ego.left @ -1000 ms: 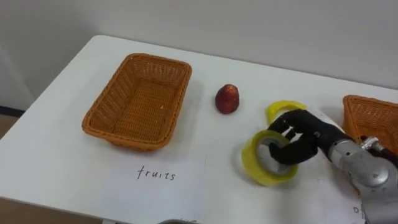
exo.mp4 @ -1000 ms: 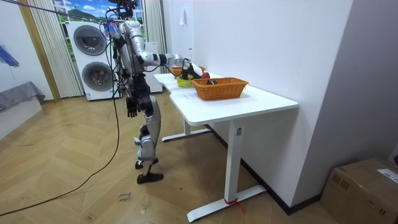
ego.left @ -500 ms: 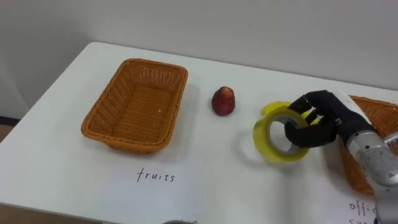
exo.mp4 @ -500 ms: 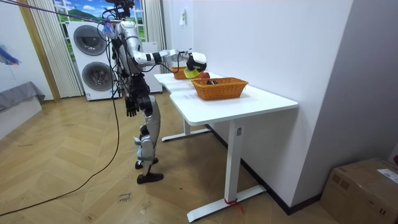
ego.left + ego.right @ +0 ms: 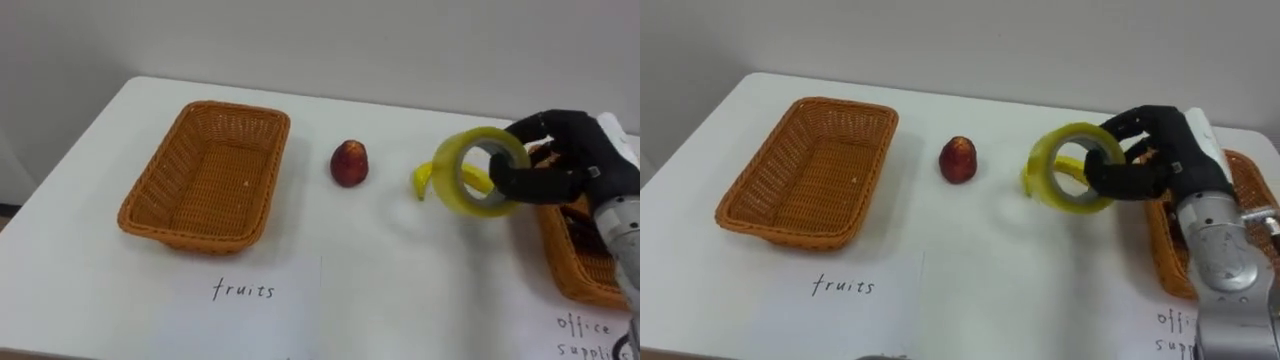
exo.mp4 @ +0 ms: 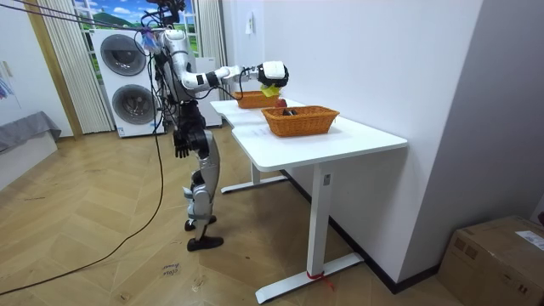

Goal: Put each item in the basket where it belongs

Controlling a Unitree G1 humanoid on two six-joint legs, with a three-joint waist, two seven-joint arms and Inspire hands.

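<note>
Left eye view: the right hand (image 5: 570,155) holds the yellow tape roll (image 5: 452,180) above the bench (image 5: 380,260), fingers curled through its ring, at 9 o'clock of the office-supplies basket (image 5: 560,255). The red fruit (image 5: 349,163) and banana (image 5: 421,181) lie unsorted; the fruit basket (image 5: 160,185), far at 9 o'clock, is empty. The left hand (image 6: 179,146) hangs by the hip.

Right arm: extended forward, raised above the table. Right hand (image 5: 562,155): fingers and thumb curled round a yellow tape roll (image 5: 447,177). Left hand (image 6: 180,146): hanging beside the hip.
</note>
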